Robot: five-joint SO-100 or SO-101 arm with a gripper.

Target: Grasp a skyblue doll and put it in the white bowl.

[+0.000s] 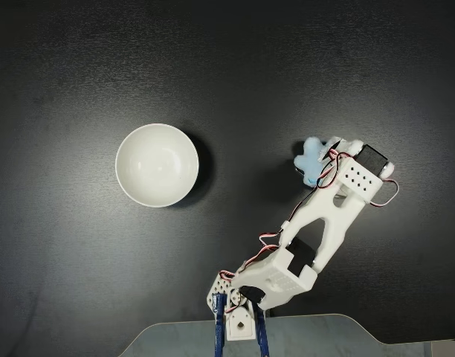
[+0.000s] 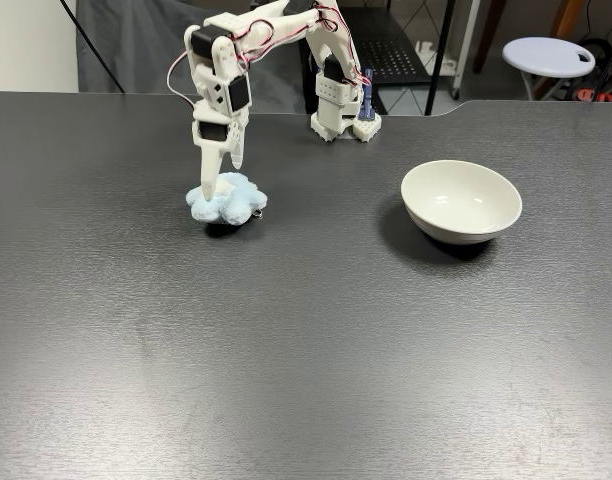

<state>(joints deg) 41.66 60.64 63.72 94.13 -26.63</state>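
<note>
The skyblue doll (image 2: 228, 200) lies on the dark table, left of centre in a fixed view from the front. Seen from above, the skyblue doll (image 1: 314, 159) sticks out from under the arm's wrist (image 1: 359, 178), which hides part of it. My gripper (image 2: 221, 178) hangs straight over the doll and is open. Its long finger (image 2: 207, 176) presses down into the doll's left side, while the shorter finger (image 2: 236, 152) ends just above the plush. The white bowl (image 2: 462, 201) stands empty well to the right, and the white bowl (image 1: 157, 165) is at the left from above.
The arm's base (image 2: 338, 112) is clamped at the table's far edge. Behind the table are a white stool (image 2: 549, 52) and a dark rack. Bare dark tabletop (image 2: 316, 330) lies between the doll and the bowl and in front of both.
</note>
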